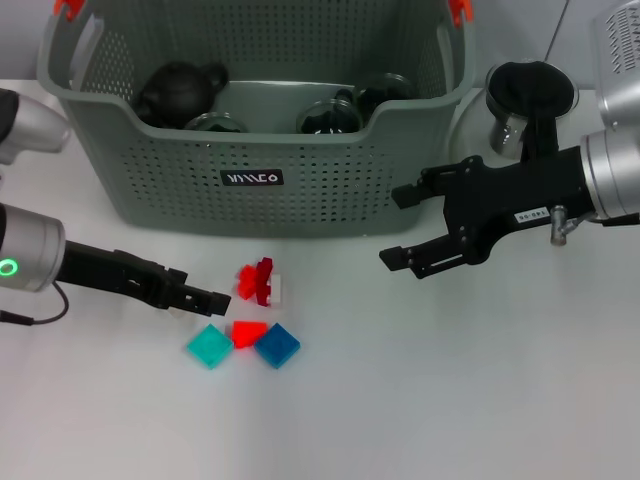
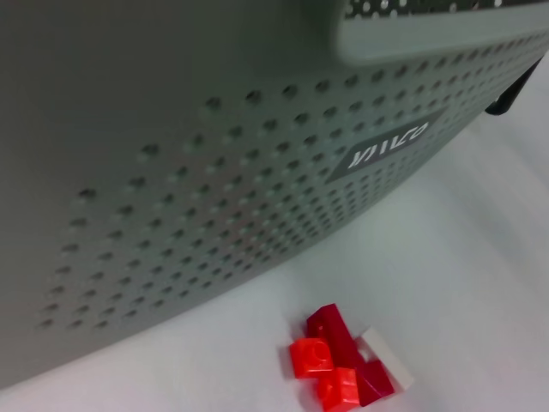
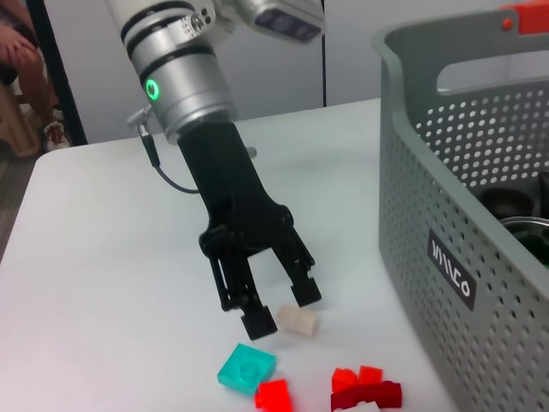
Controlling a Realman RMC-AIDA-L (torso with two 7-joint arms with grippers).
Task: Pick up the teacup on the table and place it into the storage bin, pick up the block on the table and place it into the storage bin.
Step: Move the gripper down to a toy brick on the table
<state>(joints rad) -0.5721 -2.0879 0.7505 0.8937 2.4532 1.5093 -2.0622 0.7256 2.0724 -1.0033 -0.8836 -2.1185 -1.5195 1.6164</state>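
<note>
A white desk (image 1: 450,400) carries a large grey-green perforated storage bin (image 1: 330,190) at its far side, with orange-red clips on its handles and a small black label with white lettering (image 1: 252,178) on the near wall. Inside the bin lie a dark round teapot (image 1: 178,90) and several dark cups with glassy rims (image 1: 328,115). On the desk in front of the bin, below the label, sits a small cluster of blocks: a red and dark-red stack with a white piece (image 1: 261,282), then nearer the robot a teal square block (image 1: 209,346), a small red block (image 1: 248,333) and a blue square block (image 1: 277,345), the last three touching or nearly touching one another. The left pincer (image 1: 205,298) reaches in low from the left, its tip just beside the block cluster; the right wrist view shows its black fingers (image 3: 302,290) apart, pointing down at the desk with a pale beige block (image 3: 297,321) lying between their tips, close to the teal block. The right pincer (image 1: 398,226) hangs above the desk to the right of the bin, its two black fingers spread apart and holding nothing. Behind it, on the desk beside the bin's right end, stands a metal cup topped by something black (image 1: 528,100).
</note>
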